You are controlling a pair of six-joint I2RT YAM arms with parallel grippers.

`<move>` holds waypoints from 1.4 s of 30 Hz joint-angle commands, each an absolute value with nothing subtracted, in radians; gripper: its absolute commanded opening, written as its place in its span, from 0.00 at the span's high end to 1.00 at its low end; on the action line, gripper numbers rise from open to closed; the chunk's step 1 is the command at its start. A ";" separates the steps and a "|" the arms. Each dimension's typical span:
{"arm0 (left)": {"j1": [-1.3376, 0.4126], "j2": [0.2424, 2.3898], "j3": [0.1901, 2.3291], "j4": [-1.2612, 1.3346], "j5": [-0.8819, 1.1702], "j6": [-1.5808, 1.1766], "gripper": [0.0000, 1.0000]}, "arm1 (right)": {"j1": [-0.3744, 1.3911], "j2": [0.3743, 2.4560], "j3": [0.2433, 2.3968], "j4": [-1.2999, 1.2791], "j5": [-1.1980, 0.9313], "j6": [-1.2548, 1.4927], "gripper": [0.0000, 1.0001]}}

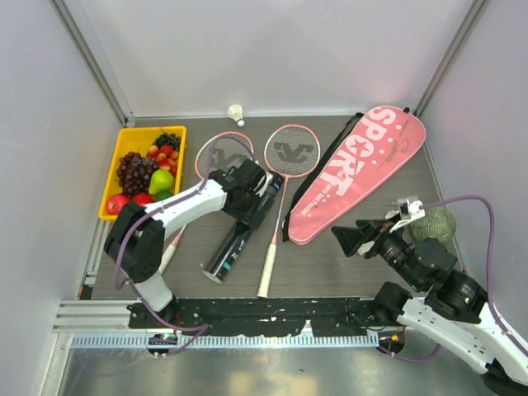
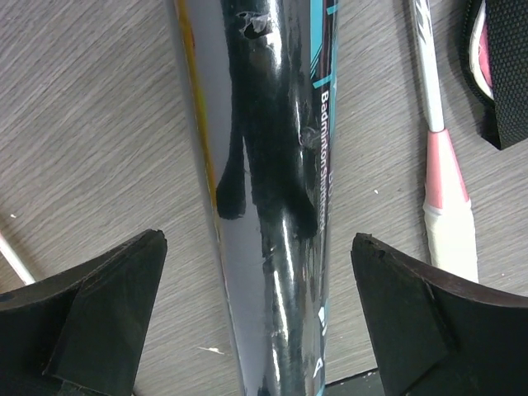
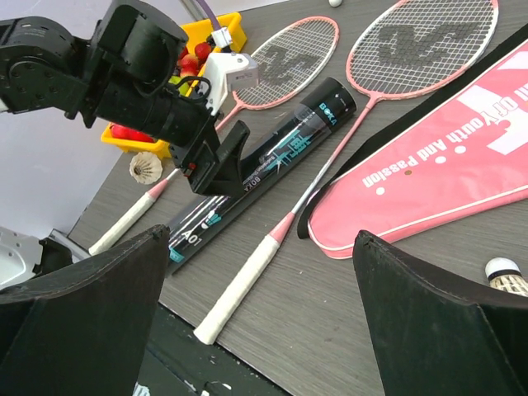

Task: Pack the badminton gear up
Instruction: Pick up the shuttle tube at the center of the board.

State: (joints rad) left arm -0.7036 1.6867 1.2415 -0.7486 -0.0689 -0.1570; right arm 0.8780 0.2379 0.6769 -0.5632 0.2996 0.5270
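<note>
Glossy dark tube point(image 2: 272, 206) mirrors light — matt grey wood-grain table point(image 2: 99, 124), pink cloth bag point(image 1: 355, 177).

On my left, a yellow tray point(image 1: 153, 129) sits toward the far corner of the grey wood-grain table point(image 1: 318, 268), holding dark purple grapes point(image 1: 134, 172), a green pear point(image 1: 161, 181), red apples point(image 1: 118, 203) and strawberries point(image 1: 165, 153). On my right, a green netted ball point(image 1: 437, 223) lies near the table's edge
</note>
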 commanded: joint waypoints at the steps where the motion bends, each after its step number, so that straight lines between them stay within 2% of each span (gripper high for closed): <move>1: -0.709 1.719 1.252 -0.687 -0.052 -0.161 0.01 | 0.884 0.222 0.683 -0.561 0.308 0.515 0.04; 10: -0.712 1.813 1.253 -0.678 -0.087 -0.189 0.08 | 0.882 0.224 0.687 -0.568 0.308 0.509 0.04; 13: -0.715 1.816 1.246 -0.669 -0.098 -0.193 0.14 | 0.884 0.222 0.686 -0.572 0.313 0.509 0.04; 15: -0.721 1.818 1.241 -0.664 -0.103 -0.196 0.23 | 0.884 0.221 0.684 -0.572 0.314 0.509 0.04; 19: -0.724 1.813 1.235 -0.661 -0.101 -0.198 0.56 | 0.884 0.230 0.684 -0.572 0.321 0.514 0.04; 26: -0.730 1.668 1.236 -0.702 -0.089 -0.181 0.99 | 0.884 0.253 0.664 -0.539 0.310 0.552 0.02; 34: -0.744 1.343 1.223 -0.744 -0.005 -0.069 1.00 | 0.885 0.290 0.732 -0.523 0.307 0.522 0.00; 38: -0.762 1.185 1.158 -0.736 0.130 0.056 1.00 | 0.884 0.301 0.767 -0.514 0.233 0.477 0.09; 42: -0.874 1.019 0.997 -0.686 -0.065 0.211 1.00 | 0.884 0.288 0.773 -0.503 0.079 0.410 0.20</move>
State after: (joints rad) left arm -0.7822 1.1255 1.1255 -0.7124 0.0360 0.0246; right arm 0.8780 0.2928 0.7311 -0.5602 0.2283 0.4866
